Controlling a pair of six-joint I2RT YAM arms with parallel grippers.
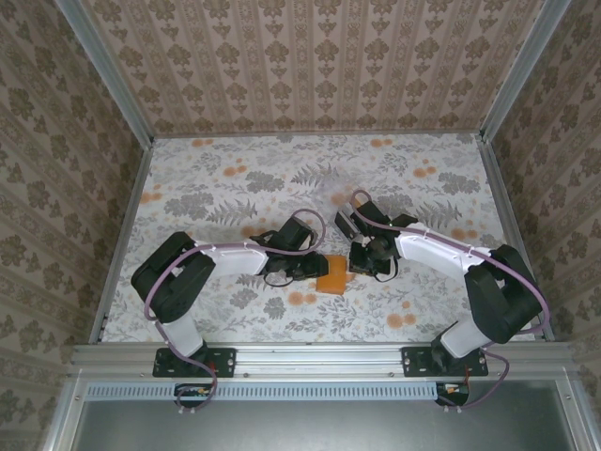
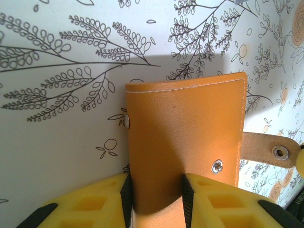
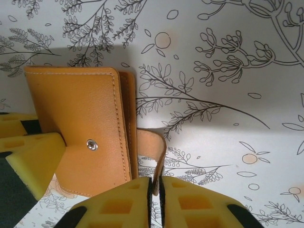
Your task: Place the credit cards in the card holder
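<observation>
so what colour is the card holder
Orange with pale stitching along the edges; the card holder shows best in the left wrist view.

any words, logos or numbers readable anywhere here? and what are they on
None: no readable text in any view.
card holder: plain orange cover with pale stitching and a metal snap, no lettering or logo.
table cover: drawn leaves and fruit, no words.
walls: floral pattern, no words.
</observation>
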